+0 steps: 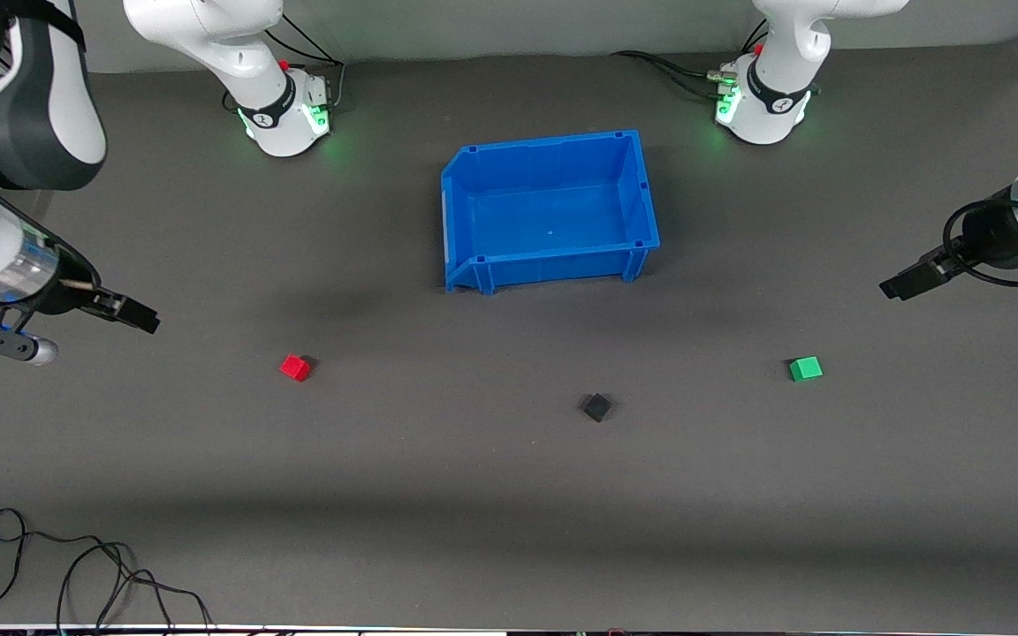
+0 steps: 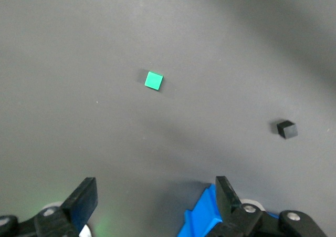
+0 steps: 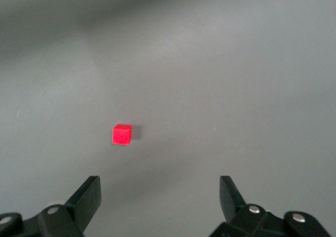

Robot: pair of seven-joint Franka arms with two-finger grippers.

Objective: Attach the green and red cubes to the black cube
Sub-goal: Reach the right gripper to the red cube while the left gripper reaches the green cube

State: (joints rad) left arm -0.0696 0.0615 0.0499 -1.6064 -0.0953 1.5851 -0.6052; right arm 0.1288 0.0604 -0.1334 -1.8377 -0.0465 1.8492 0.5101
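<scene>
The red cube [image 1: 295, 367] lies on the table toward the right arm's end. The green cube [image 1: 805, 368] lies toward the left arm's end. The black cube [image 1: 597, 407] lies between them, slightly nearer to the front camera and closer to the green one. All three stand apart. My right gripper [image 1: 138, 315] hangs open and empty over bare table at its end; its wrist view shows the red cube [image 3: 122, 134] ahead of the open gripper [image 3: 160, 192]. My left gripper [image 1: 902, 284] hangs open and empty over bare table at its end; its wrist view [image 2: 155, 195] shows the green cube [image 2: 154, 80] and black cube [image 2: 286, 129].
A blue bin [image 1: 553, 265] stands in the middle of the table, farther from the front camera than the cubes, with nothing in it; its corner shows in the left wrist view [image 2: 202, 218]. A loose black cable [image 1: 76, 574] lies at the table's near edge toward the right arm's end.
</scene>
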